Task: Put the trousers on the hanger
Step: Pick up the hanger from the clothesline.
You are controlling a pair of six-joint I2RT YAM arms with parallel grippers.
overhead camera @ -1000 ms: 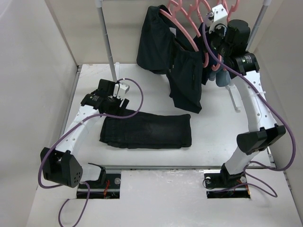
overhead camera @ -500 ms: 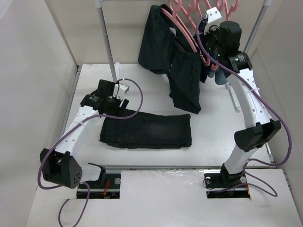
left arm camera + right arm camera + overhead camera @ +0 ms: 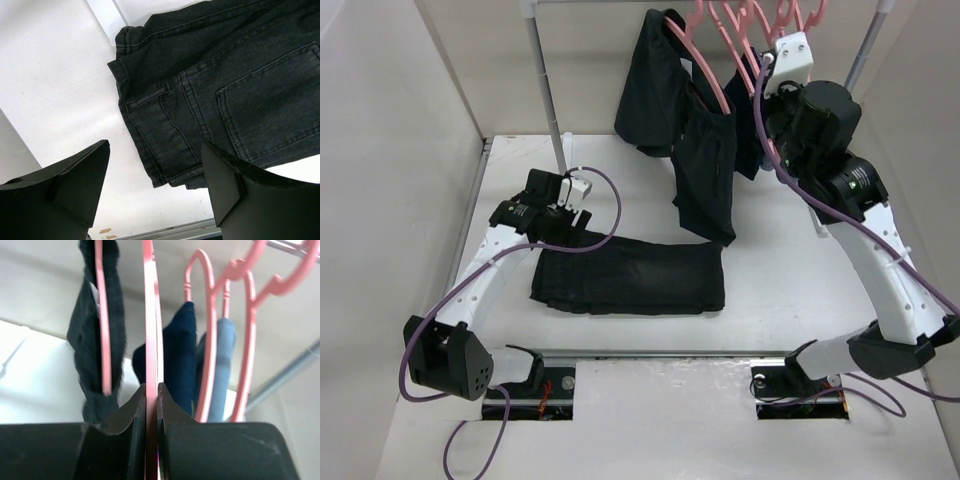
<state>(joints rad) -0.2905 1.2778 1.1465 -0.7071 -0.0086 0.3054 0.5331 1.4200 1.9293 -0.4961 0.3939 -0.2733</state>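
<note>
The left gripper [image 3: 154, 150] is standing wide open over the trousers [image 3: 630, 275], and it is holding nothing. The trousers are lying folded flat on the table [image 3: 770, 280]. Their waistband corner is sitting between the two jaws. The cloth is reaching up to one jaw, while a strip of bare white table is showing between the cloth edge and the other jaw. Ahead of the jaws the cloth, with its back pocket, is running on to one side, and on the other side the table is lying open. I cannot tell whether the fingertips are touching the cloth. The right gripper [image 3: 151, 390] is standing high at the rack [image 3: 285, 375]. Its jaws are pressing shut on the thin pink bar of the hanger [image 3: 149, 300], which is rising straight up from between them. To the left of these jaws a black garment [image 3: 82, 350] is hanging just beside on its own hanger, leaving only a narrow gap. To the right a navy garment [image 3: 177, 355] and a light-blue garment [image 3: 222, 355] are hanging near, together with other hangers [image 3: 212, 325], so little room is showing on either side. In the top view the trousers are lying well apart from the right jaws, lower and to the left of them.
</note>
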